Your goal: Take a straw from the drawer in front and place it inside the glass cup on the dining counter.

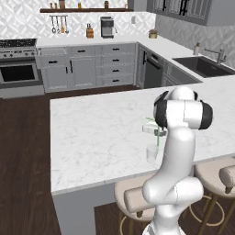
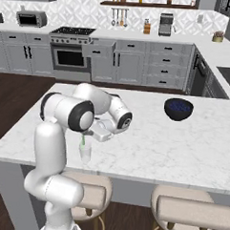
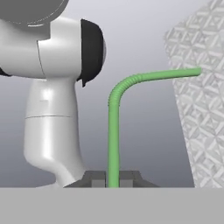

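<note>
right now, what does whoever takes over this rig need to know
Gripper: shut on the straw, which runs up between the fingertips with its bent top pointing sideways.
Straw and glass cup: the gripper holds the straw by the glass cup near the front edge of the dining counter. The straw's lower end is at about the height of the cup's rim, though whether it reaches into the cup is hard to tell.
Drawer: stands pulled out beside the oven.
Done: straw taken from the drawer and brought to the cup.
Left: put it into the cup, open the gripper, lift clear.
Also on the counter: a dark bowl.
</note>
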